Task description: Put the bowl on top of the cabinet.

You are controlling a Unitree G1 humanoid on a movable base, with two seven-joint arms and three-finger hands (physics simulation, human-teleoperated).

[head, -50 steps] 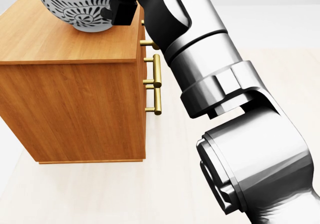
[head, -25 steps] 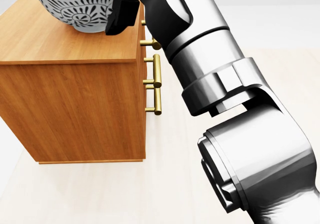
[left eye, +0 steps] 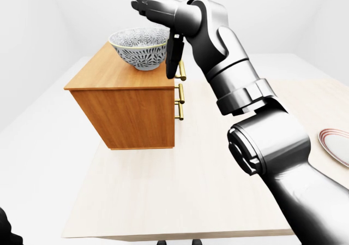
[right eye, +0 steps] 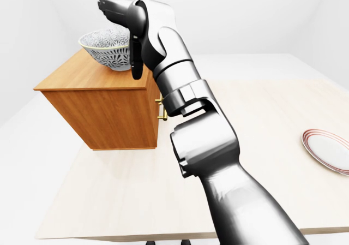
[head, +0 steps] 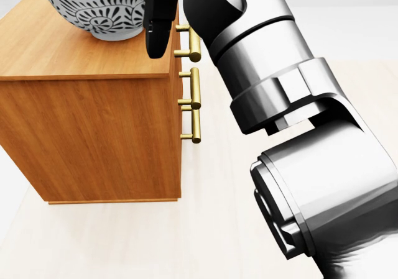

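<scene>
No text, label, brand, number or sign can be read in any view. The bowl (left eye: 139,48) carries only a dark floral pattern, no letters. The cabinet (left eye: 131,117) shows plain wood grain, and the plate (right eye: 327,149) has only coloured rim rings.

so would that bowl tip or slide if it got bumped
Probably rigid and breakable: the patterned bowl looks like glazed ceramic. It stands on a narrow foot under a wide rim, so a knock at the rim may rock it. It sits towards the cabinet top's handle-side edge, so a push might slide it off.
</scene>
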